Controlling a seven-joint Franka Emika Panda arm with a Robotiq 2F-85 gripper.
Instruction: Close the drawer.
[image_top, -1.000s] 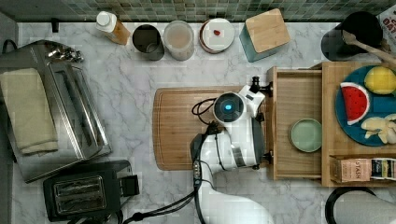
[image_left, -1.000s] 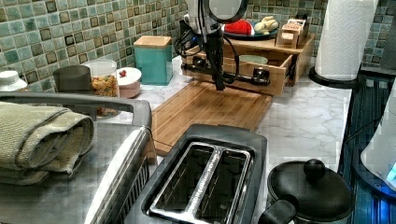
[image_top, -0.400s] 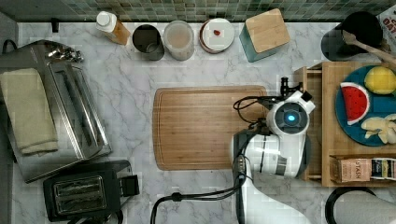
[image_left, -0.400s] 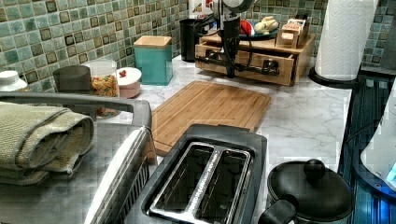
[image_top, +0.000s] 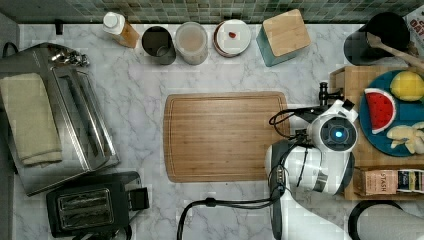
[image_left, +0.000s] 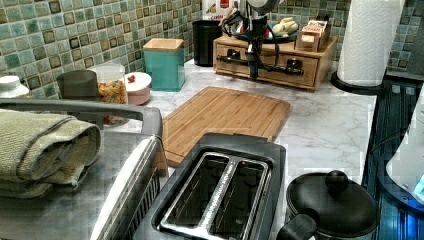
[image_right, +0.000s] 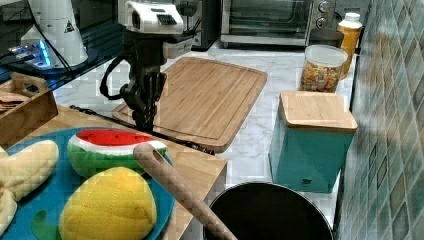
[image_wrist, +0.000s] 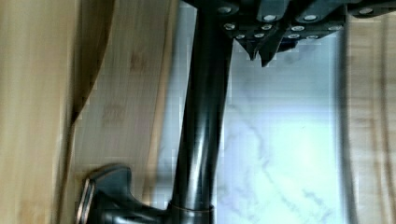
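in the top view we see the drawer (image_top: 336, 80) pushed into its wooden cabinet at the top view's right, with the black bar handle (image_top: 323, 93) just outside the front and the arm's wrist over it; the cutting board (image_top: 225, 136) lies on the marble counter (image_top: 135, 100) at the top view's left of the arm. in the left view the drawer front (image_left: 272, 65) sits flush in the cabinet, and the gripper (image_left: 254, 72) hangs against the handle's middle. in the right view the gripper (image_right: 144, 117) points down at the handle (image_right: 175, 137), between the cutting board and a plate with a watermelon slice (image_right: 107, 145). in the wrist view the fingertips (image_wrist: 261, 49) lie pressed together, clenched on nothing, just beside the handle (image_wrist: 203, 121).
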